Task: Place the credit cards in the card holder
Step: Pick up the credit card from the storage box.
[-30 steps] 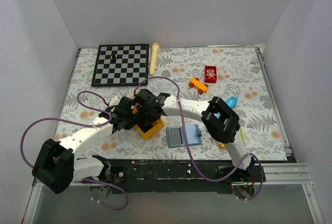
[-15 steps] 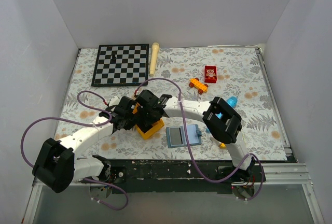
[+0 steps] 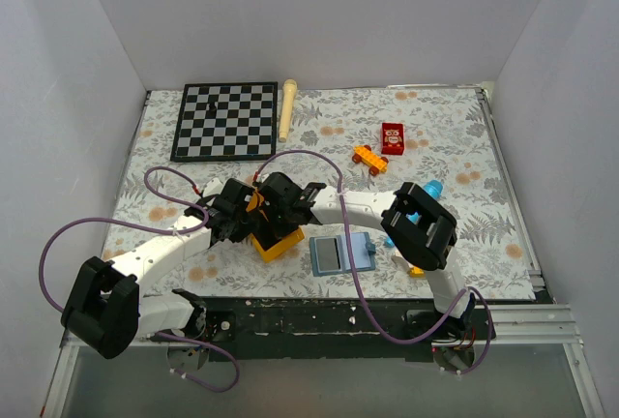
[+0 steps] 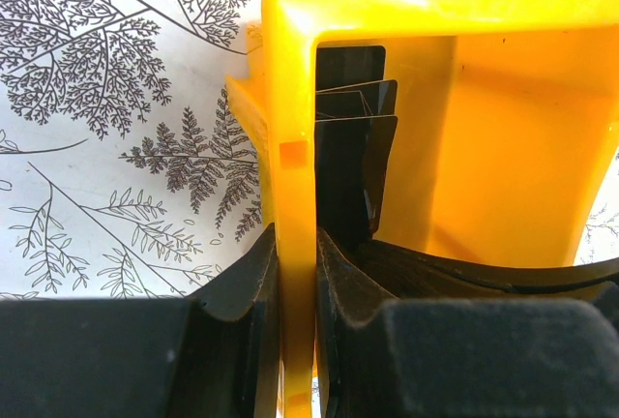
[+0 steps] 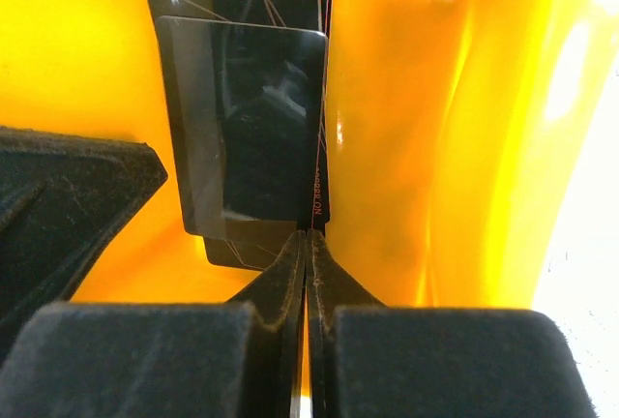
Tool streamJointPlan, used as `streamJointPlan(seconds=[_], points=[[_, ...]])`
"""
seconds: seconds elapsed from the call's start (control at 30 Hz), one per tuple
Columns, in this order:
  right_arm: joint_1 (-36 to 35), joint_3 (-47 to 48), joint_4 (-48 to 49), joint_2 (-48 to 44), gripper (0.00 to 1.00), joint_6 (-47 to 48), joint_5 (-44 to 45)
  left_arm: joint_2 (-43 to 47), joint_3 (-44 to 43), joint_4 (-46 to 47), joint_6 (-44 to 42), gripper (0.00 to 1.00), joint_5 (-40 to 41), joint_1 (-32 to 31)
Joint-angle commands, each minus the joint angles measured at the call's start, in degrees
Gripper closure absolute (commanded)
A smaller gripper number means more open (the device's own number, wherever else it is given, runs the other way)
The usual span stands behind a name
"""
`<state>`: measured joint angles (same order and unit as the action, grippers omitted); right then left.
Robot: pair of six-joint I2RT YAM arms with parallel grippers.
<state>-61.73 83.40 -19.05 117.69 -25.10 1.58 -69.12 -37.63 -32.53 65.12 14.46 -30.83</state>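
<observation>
Credit cards (image 5: 247,128) lie inside a yellow bin (image 4: 387,7), flat on its floor; the card holder (image 3: 340,254) lies open near the bin. The left gripper (image 4: 295,273) clamps the bin wall. The right gripper (image 5: 307,244) pinches one card's near edge. The cards are probably light, stiff and slick (best held by an edge). The tiny print on one card is illegible.

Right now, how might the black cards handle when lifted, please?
The cards in the yellow box look thin and straight-edged, so probably stiff and light. Their glossy faces suggest they could slip from the right end effector, pinching one edge.
</observation>
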Motion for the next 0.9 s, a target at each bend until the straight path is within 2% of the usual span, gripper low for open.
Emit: streamJointPlan(seconds=[0.0, 0.3, 0.53, 0.63, 0.73, 0.87], points=[[-2.25, -3.76, -0.21, -1.40, 0.99, -0.65, -2.90, -0.05, -1.66, 2.30, 0.88, 1.00, -0.92, -0.11], [-2.25, -6.23, 3.84, -5.45, 0.99, -1.18, -3.25, -0.40, -1.48, 2.12, 0.80, 1.00, -1.10, -0.11], [-2.25, -3.77, 0.42, -3.96, 0.99, -1.61, -1.85, -0.31, -1.66, 2.04, 0.62, 1.00, -1.19, -0.11], [-2.25, -2.28, -2.39, -3.87, 0.99, -1.70, 2.71, -0.31, -1.83, 2.04, 0.62, 1.00, -1.19, -0.11], [-2.25, -1.04, -4.94, -4.22, 0.89, -1.88, 5.53, -0.57, -2.01, 1.95, 0.62, 1.00, -1.19, -0.02], [-2.25, 0.19, -7.40, -4.40, 0.70, -3.72, 10.44, -0.66, -2.19, 1.69, 0.71, 1.00, -1.19, -0.11]])
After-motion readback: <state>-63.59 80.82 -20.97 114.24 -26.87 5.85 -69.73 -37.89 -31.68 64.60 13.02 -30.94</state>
